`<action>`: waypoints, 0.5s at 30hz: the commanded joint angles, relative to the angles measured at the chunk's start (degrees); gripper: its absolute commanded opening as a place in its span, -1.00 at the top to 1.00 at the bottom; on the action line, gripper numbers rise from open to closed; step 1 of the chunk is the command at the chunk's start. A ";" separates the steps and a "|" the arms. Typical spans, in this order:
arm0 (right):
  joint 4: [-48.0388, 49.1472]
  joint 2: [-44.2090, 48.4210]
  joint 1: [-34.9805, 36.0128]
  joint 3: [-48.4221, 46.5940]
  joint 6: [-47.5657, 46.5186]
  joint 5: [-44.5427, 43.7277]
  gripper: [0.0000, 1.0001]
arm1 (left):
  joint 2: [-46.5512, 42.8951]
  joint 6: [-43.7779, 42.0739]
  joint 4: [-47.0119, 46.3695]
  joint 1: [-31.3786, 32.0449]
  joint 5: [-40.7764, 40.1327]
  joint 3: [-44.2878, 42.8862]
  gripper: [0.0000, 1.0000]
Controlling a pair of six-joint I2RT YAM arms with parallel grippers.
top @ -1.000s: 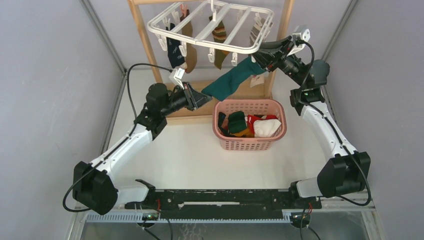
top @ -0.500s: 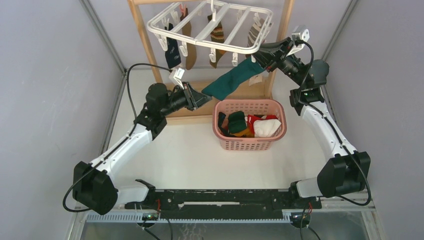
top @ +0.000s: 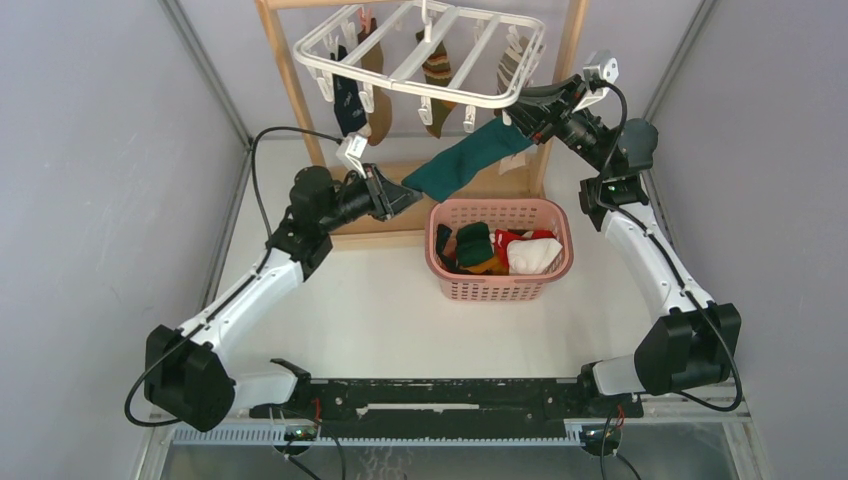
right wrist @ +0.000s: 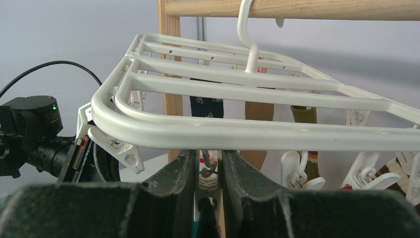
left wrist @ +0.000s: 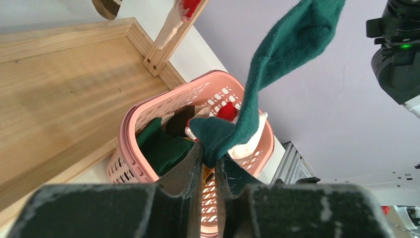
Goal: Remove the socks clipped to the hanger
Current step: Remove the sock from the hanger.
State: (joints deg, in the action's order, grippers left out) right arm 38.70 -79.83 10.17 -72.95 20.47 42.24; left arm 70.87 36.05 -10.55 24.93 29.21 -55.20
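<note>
left gripper is narrowly pinching lower end of teal sock (above basket) | right gripper is squeezing clip at 4 o'clock corner of hanger

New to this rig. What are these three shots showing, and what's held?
Two robot arms bolted to a table. The wide shot looks down from above and behind them; the other two come from cameras on each wrist. On the table: a wooden stand carrying a white clip hanger, and a pink basket of socks. The left gripper pinches one end of a teal sock; the right gripper squeezes the clip at its other end. Other socks hang clipped.
</note>
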 commanded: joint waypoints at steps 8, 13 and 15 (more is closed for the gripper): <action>-0.01 0.86 0.10 -1.92 0.67 0.12 1.00 | -7.64 1.31 1.49 -1.11 -4.61 2.75 0.67; -0.41 1.06 0.11 -1.87 0.88 0.12 1.00 | -7.53 1.27 2.45 -1.10 -4.31 1.77 0.67; -0.63 1.03 0.12 -1.89 0.64 0.05 1.00 | -7.50 1.51 2.20 -1.11 -2.94 1.03 0.67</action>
State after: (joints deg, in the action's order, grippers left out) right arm 37.78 -79.83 10.17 -72.95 20.73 42.30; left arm 64.12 36.29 -7.44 24.34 25.26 -54.11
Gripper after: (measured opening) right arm 0.286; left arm 0.167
